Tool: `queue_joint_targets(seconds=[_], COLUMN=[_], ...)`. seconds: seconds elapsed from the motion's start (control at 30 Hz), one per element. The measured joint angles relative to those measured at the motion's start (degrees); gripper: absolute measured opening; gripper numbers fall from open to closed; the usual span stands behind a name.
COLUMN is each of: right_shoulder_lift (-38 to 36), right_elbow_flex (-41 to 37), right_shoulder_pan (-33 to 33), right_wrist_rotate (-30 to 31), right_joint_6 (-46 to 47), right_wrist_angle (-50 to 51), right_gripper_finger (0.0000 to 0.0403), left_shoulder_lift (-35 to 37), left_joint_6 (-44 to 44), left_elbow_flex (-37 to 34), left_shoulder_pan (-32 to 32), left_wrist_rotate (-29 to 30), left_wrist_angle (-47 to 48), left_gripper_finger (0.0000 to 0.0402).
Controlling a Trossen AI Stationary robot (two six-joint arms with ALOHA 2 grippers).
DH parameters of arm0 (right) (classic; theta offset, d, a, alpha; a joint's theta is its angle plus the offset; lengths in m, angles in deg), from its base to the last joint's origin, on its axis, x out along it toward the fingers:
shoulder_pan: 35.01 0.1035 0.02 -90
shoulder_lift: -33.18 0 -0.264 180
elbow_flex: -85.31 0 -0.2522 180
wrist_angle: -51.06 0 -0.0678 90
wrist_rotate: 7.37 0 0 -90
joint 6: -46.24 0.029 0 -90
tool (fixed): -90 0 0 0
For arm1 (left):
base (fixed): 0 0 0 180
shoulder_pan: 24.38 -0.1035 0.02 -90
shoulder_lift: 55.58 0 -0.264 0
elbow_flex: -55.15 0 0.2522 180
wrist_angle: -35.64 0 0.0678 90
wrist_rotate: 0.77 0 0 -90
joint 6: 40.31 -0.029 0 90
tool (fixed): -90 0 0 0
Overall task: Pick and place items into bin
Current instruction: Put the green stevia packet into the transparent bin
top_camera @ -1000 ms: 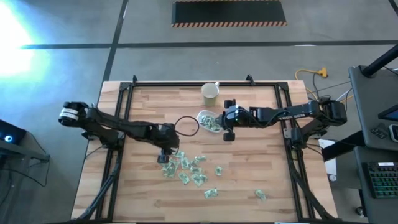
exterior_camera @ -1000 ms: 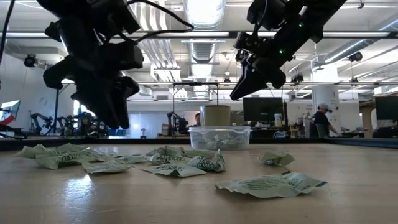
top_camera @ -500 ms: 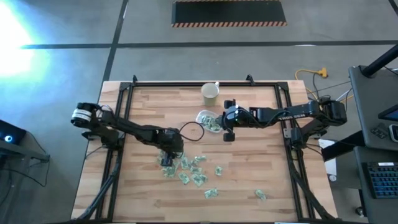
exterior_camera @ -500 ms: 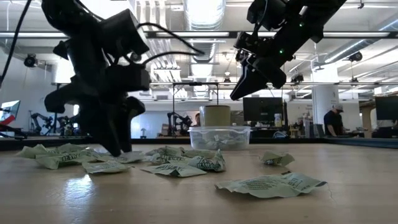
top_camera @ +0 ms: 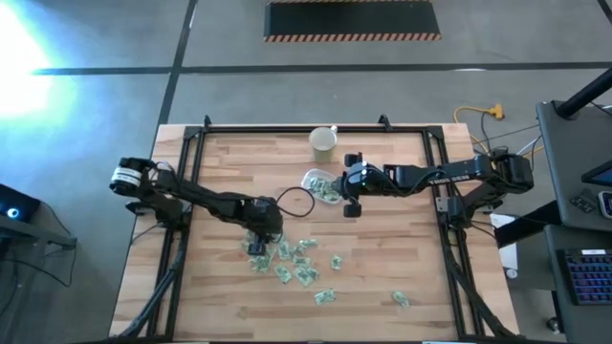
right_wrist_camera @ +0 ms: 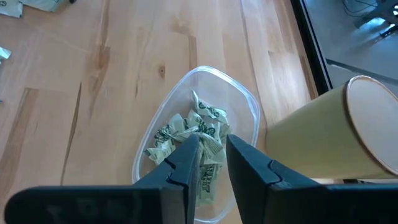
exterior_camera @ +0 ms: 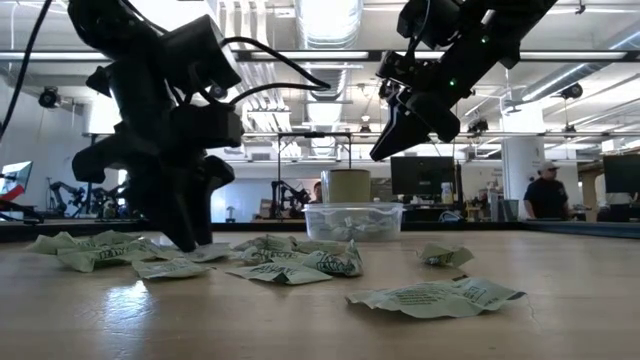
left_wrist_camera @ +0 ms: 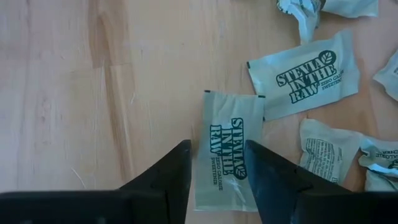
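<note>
Several pale-green-and-white packets (top_camera: pixel 296 263) lie scattered flat on the wooden table, toward its near side. My left gripper (left_wrist_camera: pixel 217 165) is open and low over the leftmost of them. Its fingers stand on either side of one flat packet (left_wrist_camera: pixel 227 149), at the end nearest the wrist. The clear bin (right_wrist_camera: pixel 245 102) stands in the middle of the table and holds several packets (right_wrist_camera: pixel 186 127). My right gripper (right_wrist_camera: pixel 211 155) hangs above the bin (exterior_camera: pixel 352 220) with a narrow gap between its fingers and nothing held. My left gripper slants down from the table's left, and its fingers straddle the packet's long sides. One fingertip (left_wrist_camera: pixel 258 165) overlaps the packet's printed face (left_wrist_camera: pixel 231 134). Whether it touches the packet, I cannot tell. The packet lies flat on the table.
A pale cream cup (top_camera: pixel 323 142) stands just beyond the bin toward the far edge. A black cable loop (top_camera: pixel 292 199) lies left of the bin. Two stray packets (top_camera: pixel 400 301) lie near the table's near right. Black frame rails (top_camera: pixel 191 143) run along the table's edges.
My left gripper has come down from above the packets to the tabletop and shifted slightly toward the near right. It now stands still over the leftmost packets. The packets have not moved.
</note>
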Motion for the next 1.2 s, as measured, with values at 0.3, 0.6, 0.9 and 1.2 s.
queue_joint_targets(seconds=[0.3, 0.6, 0.9, 1.2], right_shoulder_lift=[0.00, 0.00, -0.36, -4.57], right_elbow_flex=[0.00, 0.00, 0.00, 0.00], right_shoulder_pan=[0.00, 0.00, 0.02, 0.02], right_wrist_rotate=[0.01, 0.02, 0.17, 0.20], right_joint_6=[-0.02, -0.02, -0.01, 2.80], right_wrist_angle=[0.00, 0.00, 0.19, 5.79], right_gripper_finger=[0.0063, 0.0063, 0.0063, 0.0063], left_shoulder_lift=[0.07, 1.96, 3.36, 1.09], left_joint_6=[-0.14, -4.14, -21.69, -30.22], left_elbow_flex=[-0.02, 1.94, 3.91, 3.96], left_shoulder_pan=[0.02, 0.00, -1.19, -7.71], left_wrist_rotate=[-0.14, 7.92, 26.63, 26.61], left_wrist_angle=[0.07, 0.34, -16.96, -33.31], left_gripper_finger=[0.0024, 0.0010, 0.0010, 0.0011])
